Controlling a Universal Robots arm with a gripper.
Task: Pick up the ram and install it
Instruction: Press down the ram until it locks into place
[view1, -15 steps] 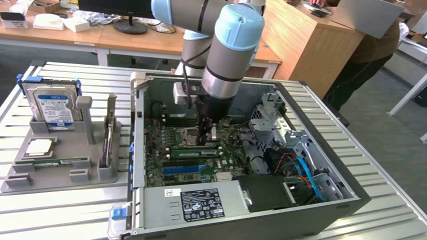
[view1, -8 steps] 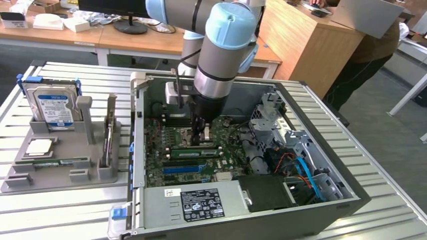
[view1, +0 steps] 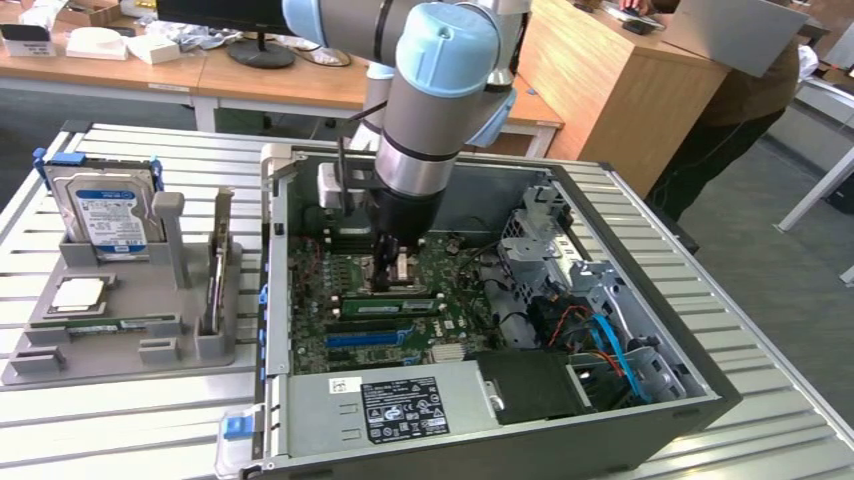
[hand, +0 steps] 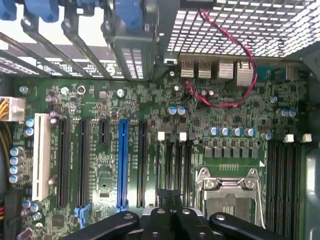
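Note:
A long green ram stick (view1: 394, 305) with dark chips sits along a slot of the motherboard (view1: 334, 340) inside the open computer case (view1: 667, 300). My gripper (view1: 391, 282) hangs straight down over the board, its tips just behind that stick and near the processor socket (hand: 227, 192). In the wrist view the gripper (hand: 170, 200) is shut, its dark fingers pressed together with nothing between them, above empty black slots. A second thin green stick (view1: 107, 323) lies in the front groove of the grey fixture (view1: 120, 345) at the exterior view's left.
The fixture also holds a blue-labelled hard drive (view1: 107, 210) and a square silver processor chip (view1: 78, 293). A power supply (view1: 387, 405) and drive cage (view1: 561, 240) crowd the case. A person (view1: 747, 100) stands at the exterior view's right behind a wooden cabinet.

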